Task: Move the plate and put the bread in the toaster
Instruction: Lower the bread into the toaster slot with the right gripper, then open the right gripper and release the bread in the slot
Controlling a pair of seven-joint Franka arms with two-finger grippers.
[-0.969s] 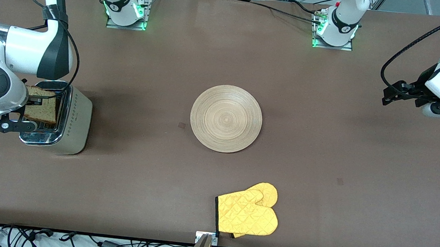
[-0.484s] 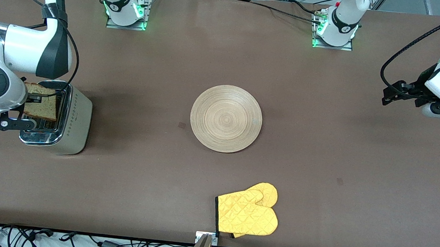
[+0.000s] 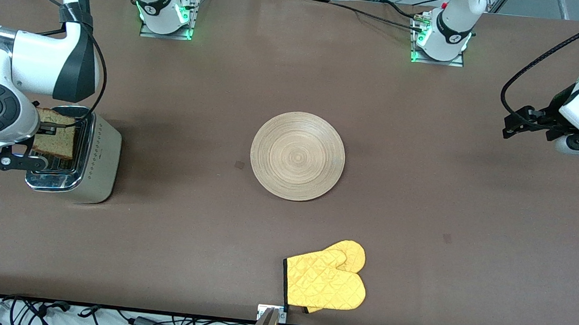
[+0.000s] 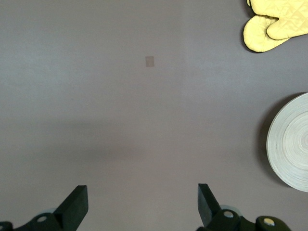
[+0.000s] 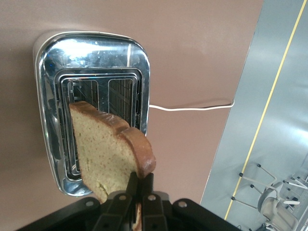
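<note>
The light-wood plate (image 3: 297, 156) lies bare in the middle of the table; its rim shows in the left wrist view (image 4: 291, 144). The toaster (image 3: 98, 163) stands at the right arm's end of the table, its chrome top (image 5: 91, 53) and open slots showing. My right gripper (image 3: 46, 132) (image 5: 140, 180) is shut on the crust edge of the brown bread (image 3: 56, 139) (image 5: 108, 154), holding the slice on edge and tilted just over the slots. My left gripper (image 3: 517, 124) (image 4: 142, 192) waits open over bare table at the left arm's end, with nothing between its fingers.
A yellow oven mitt (image 3: 326, 281) (image 4: 274, 26) lies near the table's front edge, nearer to the front camera than the plate. The toaster's white cord (image 5: 192, 107) runs off toward the table edge. The arm bases (image 3: 164, 13) stand along the back edge.
The right arm has shifted a little with the bread over the toaster. The left arm, plate and mitt have not moved.
</note>
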